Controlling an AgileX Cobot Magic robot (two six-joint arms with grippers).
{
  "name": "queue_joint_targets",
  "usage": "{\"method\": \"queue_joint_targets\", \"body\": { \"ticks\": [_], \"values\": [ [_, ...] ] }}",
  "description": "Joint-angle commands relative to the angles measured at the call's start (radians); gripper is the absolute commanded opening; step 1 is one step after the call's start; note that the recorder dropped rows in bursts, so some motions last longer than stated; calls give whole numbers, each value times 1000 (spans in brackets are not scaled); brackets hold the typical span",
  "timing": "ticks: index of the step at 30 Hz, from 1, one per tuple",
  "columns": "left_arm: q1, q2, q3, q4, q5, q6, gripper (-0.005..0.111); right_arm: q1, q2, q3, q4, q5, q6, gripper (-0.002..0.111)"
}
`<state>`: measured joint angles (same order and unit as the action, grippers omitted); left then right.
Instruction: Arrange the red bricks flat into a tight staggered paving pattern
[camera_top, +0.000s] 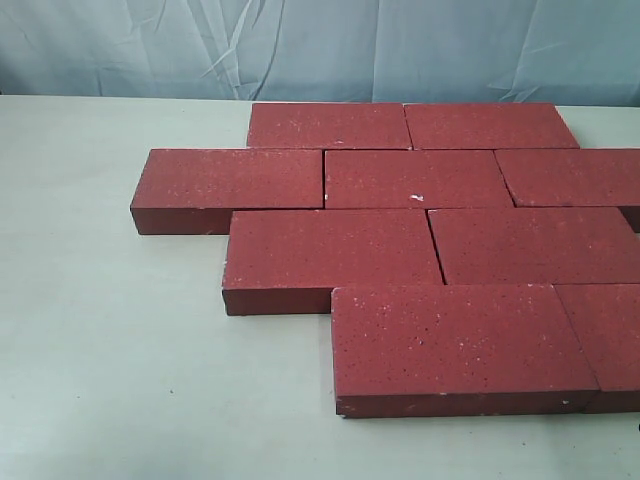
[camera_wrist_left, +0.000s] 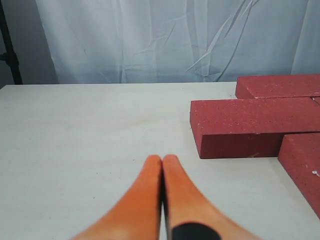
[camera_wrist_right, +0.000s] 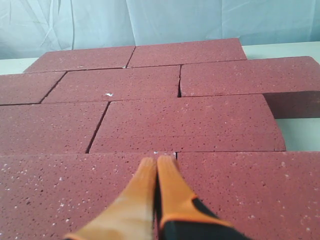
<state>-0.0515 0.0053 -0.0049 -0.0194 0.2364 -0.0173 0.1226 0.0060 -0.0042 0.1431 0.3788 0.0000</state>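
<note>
The exterior view takes in most of the paving: the red bricks (camera_top: 418, 178) lie flat in four staggered rows, packed close on the pale surface (camera_top: 100, 350). Only the wrist views show the jaws. The left jaws are pressed together over bare surface, with the stepped brick edge ahead and off to one side. The right jaws are pinched together too, with bricks beneath and beyond them

No writing, label, brand, number or sign can be read in any view; the faces of the red bricks (camera_top: 420, 178) carry only fine white speckles; the desk (camera_top: 100, 350) and the curtain (camera_top: 300, 50) behind it are plain.
</note>
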Motion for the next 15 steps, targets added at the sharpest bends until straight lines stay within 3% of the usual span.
{"method": "queue_joint_targets", "body": {
  "ticks": [1, 15],
  "values": [
    [2, -5, 5, 5, -2, -8, 0, -6, -6, 4, 1, -10, 0, -1],
    [2, -5, 5, 19, -10, -10, 0, -6, -6, 4, 1, -8, 0, -1]
  ]
}}
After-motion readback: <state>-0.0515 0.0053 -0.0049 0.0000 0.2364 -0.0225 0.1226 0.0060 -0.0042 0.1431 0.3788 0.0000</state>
